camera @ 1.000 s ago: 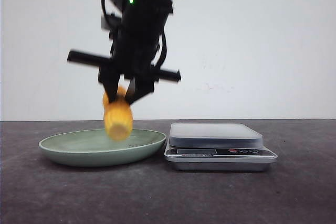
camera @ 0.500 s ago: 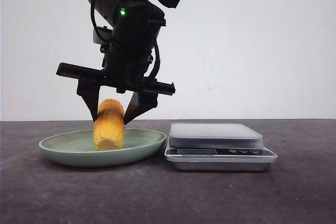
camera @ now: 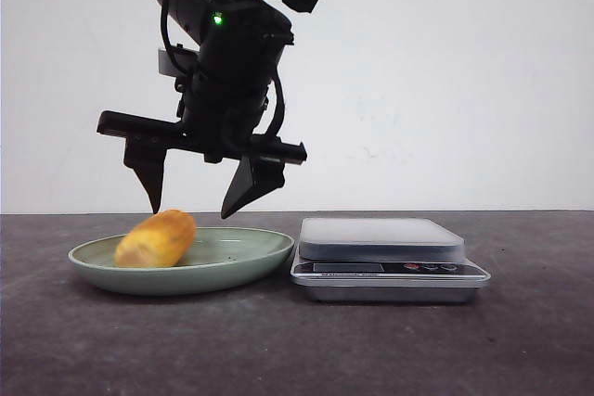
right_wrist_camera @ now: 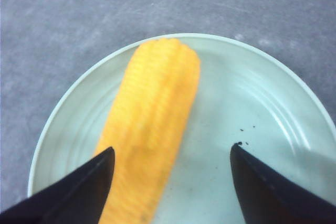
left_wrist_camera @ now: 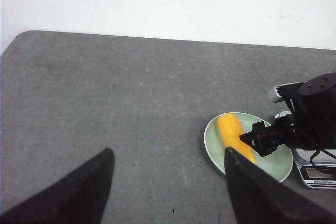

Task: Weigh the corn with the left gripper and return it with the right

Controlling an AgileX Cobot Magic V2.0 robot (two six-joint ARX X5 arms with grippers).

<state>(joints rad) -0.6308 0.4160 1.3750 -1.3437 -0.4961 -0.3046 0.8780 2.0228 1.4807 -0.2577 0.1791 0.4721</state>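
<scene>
Now toppled from upright onto its side, bumpy yellow corn (camera: 156, 239) on the glossy green plate (camera: 251, 261), freed beneath the right gripper (camera: 195, 201), spread wide and empty; left gripper (left_wrist_camera: 167, 182) likewise wide, empty.

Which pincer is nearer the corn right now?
Right. The right pincer hangs open just above the corn, which lies on the green plate. The left pincer, also open, is well away across the table.
</scene>
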